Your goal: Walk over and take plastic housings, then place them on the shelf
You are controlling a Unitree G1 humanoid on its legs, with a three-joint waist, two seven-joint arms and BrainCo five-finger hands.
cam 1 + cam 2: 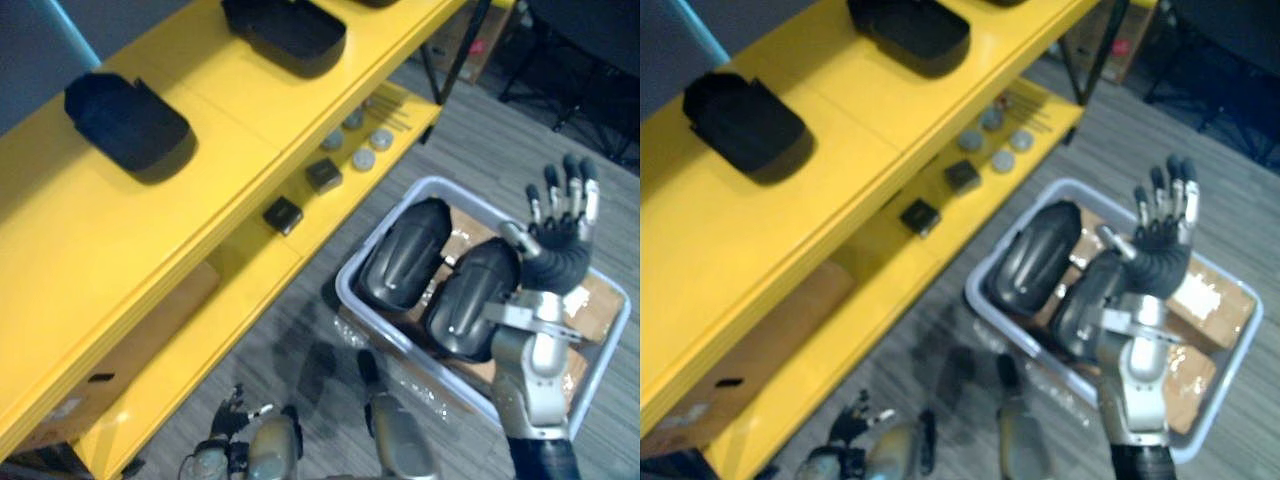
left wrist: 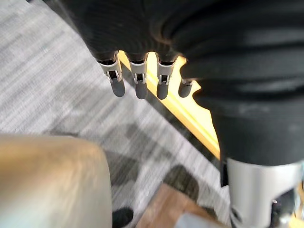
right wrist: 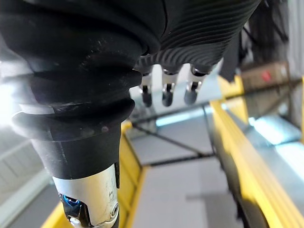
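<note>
Lying in pale plastic bin: glossy domed housings.

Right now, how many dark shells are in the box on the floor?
2. One housing lies in the bin on the side nearer the yellow shelf; the other housing lies right beside it, by the raised right hand. More could be hidden underneath.

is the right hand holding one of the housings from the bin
No, the right hand is raised above the bin with straight fingers and holds nothing, while both housings lie in the bin.
</note>
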